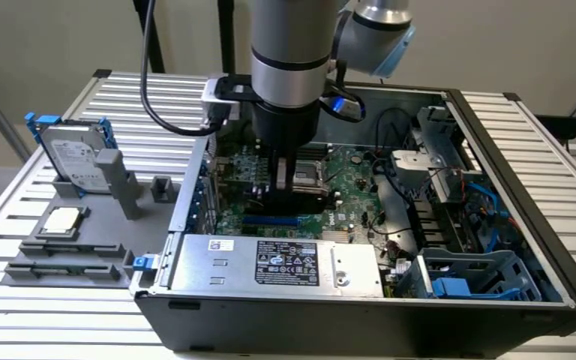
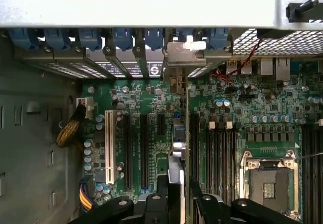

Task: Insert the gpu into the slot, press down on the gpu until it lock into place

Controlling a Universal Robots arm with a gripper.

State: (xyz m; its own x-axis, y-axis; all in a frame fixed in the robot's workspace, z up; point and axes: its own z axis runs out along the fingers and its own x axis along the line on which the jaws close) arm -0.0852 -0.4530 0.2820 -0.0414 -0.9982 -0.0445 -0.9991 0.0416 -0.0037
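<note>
My gripper (image 1: 296, 199) reaches down into the open computer case (image 1: 528, 225) and is shut on the gpu (image 1: 306, 196), a dark card held on edge over the green motherboard (image 1: 353, 202). Just in front of the card's lower edge lies the bright-blue slot (image 1: 268, 222). Whether the card touches it I cannot tell. In the wrist view the gpu (image 2: 181, 153) shows edge-on as a thin line between my black fingers (image 2: 204, 206), its silver bracket (image 2: 184, 57) up against the case's rear openings. The card covers most of the slot there.
A silver power supply box (image 1: 278, 262) lies at the case's front. The CPU socket (image 2: 267, 183) and black memory slots (image 2: 313, 158) sit beside the card, a white connector (image 2: 109, 138) on the other side. A hard drive (image 1: 73, 157) stands on a grey fixture outside the case.
</note>
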